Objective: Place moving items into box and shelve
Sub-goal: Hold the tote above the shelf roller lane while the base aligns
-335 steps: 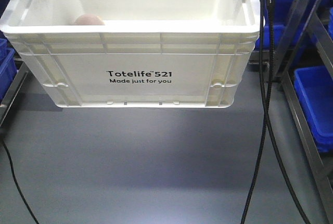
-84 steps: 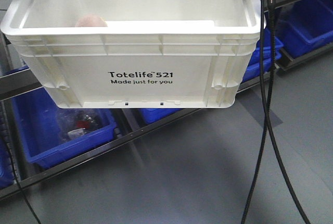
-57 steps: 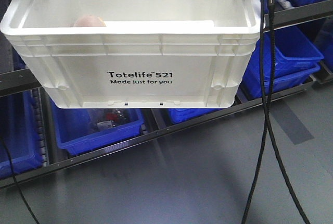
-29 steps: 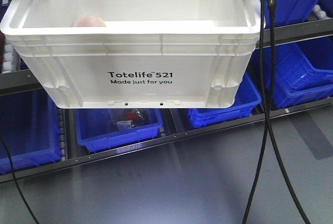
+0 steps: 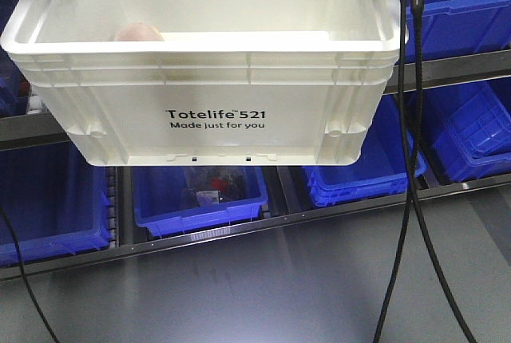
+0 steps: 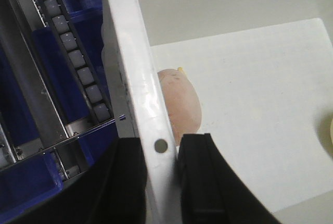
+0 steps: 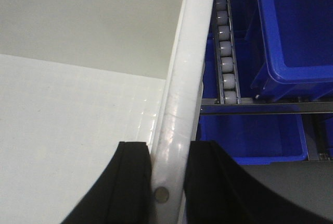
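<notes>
The white box [image 5: 239, 60], printed "Totelife 521", hangs in the air and fills the upper half of the front view. My left gripper [image 6: 158, 146] is shut on its left rim [image 6: 132, 73], one finger outside and one inside. My right gripper [image 7: 167, 151] is shut on the right rim [image 7: 182, 73] the same way. A pale pink-beige toy [image 6: 179, 104] lies on the box floor against the left wall, and its top peeks over the near rim [image 5: 138, 32]. A pale yellow sliver [image 6: 330, 135] shows at the edge of the left wrist view; I cannot tell what it is.
Behind and below the box runs a metal rack with blue bins [image 5: 200, 195], one holding small packaged parts. Roller tracks [image 6: 73, 57] and more blue bins [image 7: 291, 26] flank the box. Black cables [image 5: 411, 159] hang on the right. Grey floor [image 5: 279, 287] lies in front.
The box stays fixed in view while the background has swung: bare grey floor gave way to the rack, and the blue bins keep sliding to the right behind the box.
</notes>
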Tool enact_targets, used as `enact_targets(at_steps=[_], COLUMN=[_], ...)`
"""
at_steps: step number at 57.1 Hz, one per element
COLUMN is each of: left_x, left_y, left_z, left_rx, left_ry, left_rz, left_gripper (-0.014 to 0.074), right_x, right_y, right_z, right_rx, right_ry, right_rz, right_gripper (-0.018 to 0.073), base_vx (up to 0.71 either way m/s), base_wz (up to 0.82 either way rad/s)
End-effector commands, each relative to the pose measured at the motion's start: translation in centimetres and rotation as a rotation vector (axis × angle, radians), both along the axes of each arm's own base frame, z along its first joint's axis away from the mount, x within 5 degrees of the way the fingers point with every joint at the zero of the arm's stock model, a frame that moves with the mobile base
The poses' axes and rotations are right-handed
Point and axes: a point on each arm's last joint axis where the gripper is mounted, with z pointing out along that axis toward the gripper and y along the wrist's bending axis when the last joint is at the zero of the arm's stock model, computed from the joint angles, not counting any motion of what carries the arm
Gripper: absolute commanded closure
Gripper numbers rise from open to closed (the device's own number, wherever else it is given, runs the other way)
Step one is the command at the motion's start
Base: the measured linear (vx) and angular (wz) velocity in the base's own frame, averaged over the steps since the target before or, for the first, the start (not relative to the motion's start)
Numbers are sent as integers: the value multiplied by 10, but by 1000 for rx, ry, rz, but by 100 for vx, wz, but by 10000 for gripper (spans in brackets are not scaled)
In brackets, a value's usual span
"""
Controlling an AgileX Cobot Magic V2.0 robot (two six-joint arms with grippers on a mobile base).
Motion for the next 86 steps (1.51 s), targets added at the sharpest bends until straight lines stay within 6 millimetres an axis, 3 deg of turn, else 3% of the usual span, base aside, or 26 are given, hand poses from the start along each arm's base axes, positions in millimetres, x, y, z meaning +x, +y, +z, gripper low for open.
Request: enact_targets(at_steps=[1, 86], left_x=[-15, -15], left_y=[0, 0], left_z=[44, 44], left_rx=[-17, -17], left_ry=[-226, -226], left_rz=[26, 26], left_gripper=[594, 594], right_x=[-14, -14], right_y=[-10, -10], right_z=[49, 49], right_rx=[12, 12], right_ry=[-248, -247], right_rz=[3, 3], right_gripper=[563, 563], base_vx=[6, 7], base_wz=[7, 4])
